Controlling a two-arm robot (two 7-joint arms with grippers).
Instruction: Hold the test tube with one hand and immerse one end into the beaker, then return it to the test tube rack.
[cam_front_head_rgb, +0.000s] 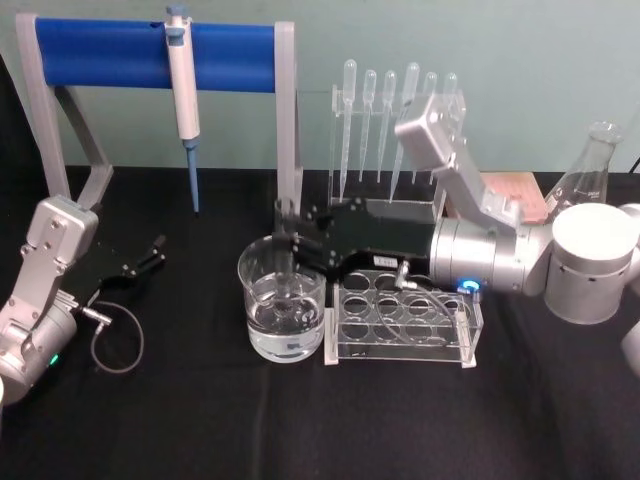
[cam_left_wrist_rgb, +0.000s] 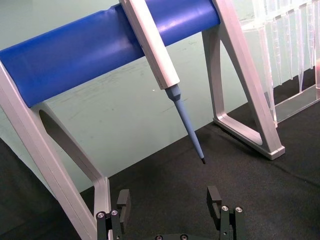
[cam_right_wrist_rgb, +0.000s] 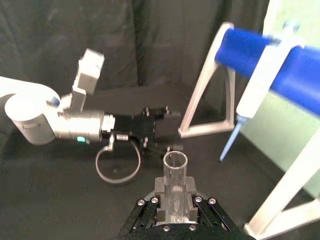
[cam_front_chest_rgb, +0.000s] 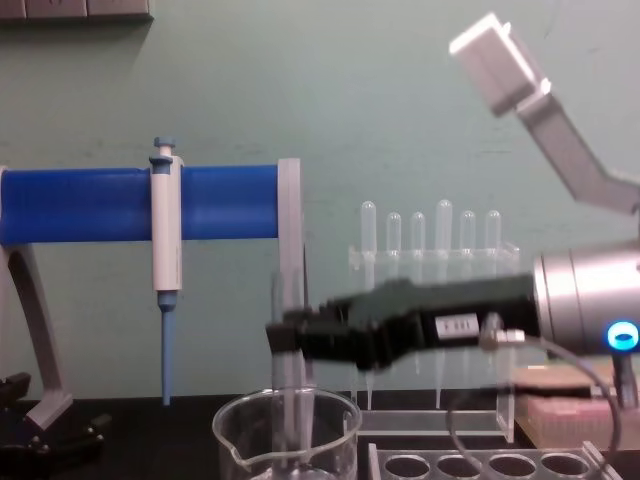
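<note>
My right gripper (cam_front_head_rgb: 288, 245) reaches in from the right and is shut on the test tube (cam_front_head_rgb: 290, 278), holding it upright over the beaker (cam_front_head_rgb: 262, 322). In the chest view the test tube (cam_front_chest_rgb: 290, 395) passes down through the right gripper (cam_front_chest_rgb: 283, 338), and its lower end sits inside the beaker (cam_front_chest_rgb: 240, 440), which holds clear liquid. The right wrist view looks down onto the open rim of the test tube (cam_right_wrist_rgb: 175, 172) clamped between the black fingers (cam_right_wrist_rgb: 191, 189). My left gripper (cam_front_head_rgb: 150, 255) rests open on the table at the far left; its open fingers (cam_left_wrist_rgb: 215, 197) face the stand.
A clear tube rack (cam_front_head_rgb: 405, 322) stands right beside the beaker. A blue-barred stand (cam_front_head_rgb: 150, 52) holds a pipettor (cam_front_head_rgb: 182, 90) at the back left. A rack of pipettes (cam_front_head_rgb: 395, 120) stands behind, and a glass flask (cam_front_head_rgb: 590, 170) sits at the far right.
</note>
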